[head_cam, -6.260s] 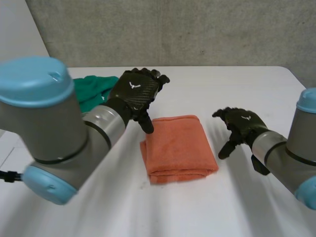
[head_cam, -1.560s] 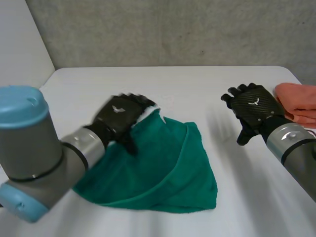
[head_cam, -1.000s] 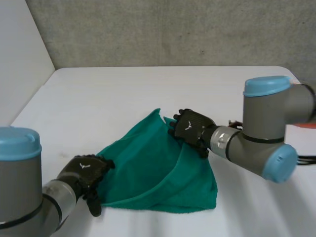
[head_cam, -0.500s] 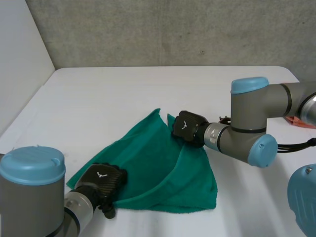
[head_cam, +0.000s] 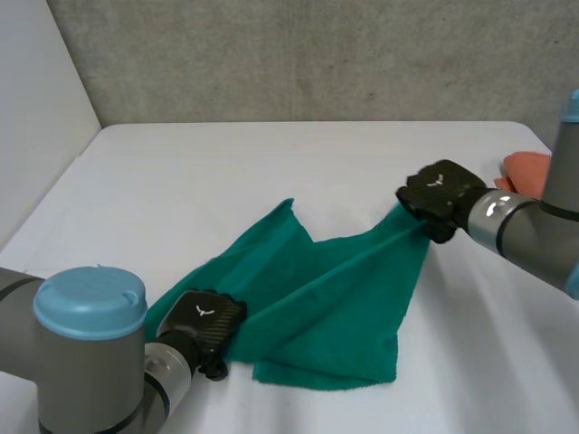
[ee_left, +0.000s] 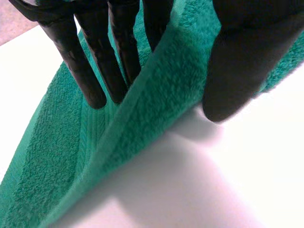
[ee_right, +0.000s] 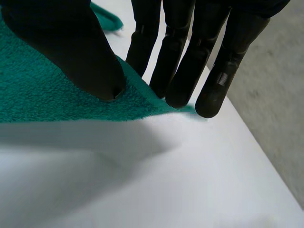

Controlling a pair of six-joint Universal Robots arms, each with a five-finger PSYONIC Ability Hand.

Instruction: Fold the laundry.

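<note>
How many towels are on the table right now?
2. The green towel is spread on the table, the left hand pinching its near edge, the right hand pinching a lifted corner. The orange towel lies at the far right, partly hidden behind the right arm.

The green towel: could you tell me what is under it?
Beneath the green towel corner that the right hand pinches, bare table shows. Anything beneath its flat middle is covered.

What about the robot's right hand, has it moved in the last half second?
Yes. The right hand has gone rightward, away from the peaked far corner of the green towel and toward the orange cloth, pinching a towel corner.
</note>
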